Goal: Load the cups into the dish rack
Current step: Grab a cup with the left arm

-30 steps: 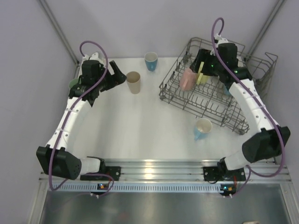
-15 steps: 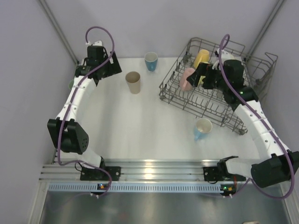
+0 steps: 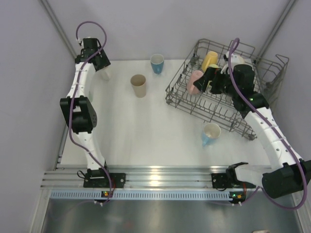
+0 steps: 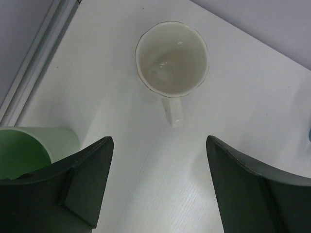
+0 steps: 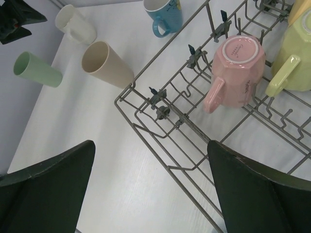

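Observation:
My left gripper [image 4: 158,187] is open above the table's back left corner, empty. Just ahead of it stands a white mug [image 4: 171,58], handle toward me, and a mint green tumbler [image 4: 26,150] stands beside the left finger. From above, the left gripper [image 3: 99,65] hangs next to that white mug [image 3: 105,74]. The right gripper [image 5: 150,187] is open and empty over the near rim of the dish rack [image 5: 160,145]. In the rack are a pink mug [image 5: 236,63] upside down, a lime mug [image 5: 297,53] and a yellow cup [image 3: 210,59].
A beige tumbler [image 3: 139,85] and a blue mug [image 3: 157,63] stand at the back of the table. A light blue mug [image 3: 211,133] stands just in front of the rack [image 3: 218,109]. Grey walls close in on the left and behind.
My left arm has swung out to the back left corner, over the white mug. The right gripper has opened wide and drawn back from the cups in the rack.

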Available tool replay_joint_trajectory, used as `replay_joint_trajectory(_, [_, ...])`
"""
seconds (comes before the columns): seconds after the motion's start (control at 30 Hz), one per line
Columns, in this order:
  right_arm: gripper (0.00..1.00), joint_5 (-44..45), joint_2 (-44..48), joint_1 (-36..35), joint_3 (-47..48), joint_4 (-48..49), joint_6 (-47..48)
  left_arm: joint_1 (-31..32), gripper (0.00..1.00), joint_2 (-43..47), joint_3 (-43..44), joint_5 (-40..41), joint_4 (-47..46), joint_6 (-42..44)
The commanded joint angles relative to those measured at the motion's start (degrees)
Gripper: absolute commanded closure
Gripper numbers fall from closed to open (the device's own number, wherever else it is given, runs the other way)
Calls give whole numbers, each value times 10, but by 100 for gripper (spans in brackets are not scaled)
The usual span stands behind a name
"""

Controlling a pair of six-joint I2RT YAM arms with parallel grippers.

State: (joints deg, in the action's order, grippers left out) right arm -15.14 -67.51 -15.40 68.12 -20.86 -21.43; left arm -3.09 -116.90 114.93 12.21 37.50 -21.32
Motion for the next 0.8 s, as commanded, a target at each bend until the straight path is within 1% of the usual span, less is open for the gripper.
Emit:
replay_joint_trajectory(0.0, [1,-7,20,-5,0,27,16,0,19,-32,54,38,3,-24])
replay_joint_trajectory(0.13, [1,-15,19,-5,-3,27,17,-10,20,-82,110,32,4,-34])
replay_joint_trajectory(0.17, [1,-16,19,-6,-4,28,17,-11,20,-103,118,33,4,-36])
replay_joint_trajectory(0.27, [1,-16,18,-6,-7,29,19,-18,21,-126,138,42,4,-43])
replay_joint_trajectory(0.5, [1,-20,2,-6,-5,31,19,-25,21,-144,146,66,-1,-31])
replay_joint_trajectory(0.6, [1,-24,-3,-6,-5,36,17,-32,21,-162,158,44,-1,-34])
replay_joint_trajectory(0.63, [1,-24,-4,-6,-5,37,17,-38,22,-164,157,25,-1,-39])
replay_joint_trajectory(0.77, [1,-26,-13,-6,-3,39,17,-39,25,-186,166,6,-3,-38])
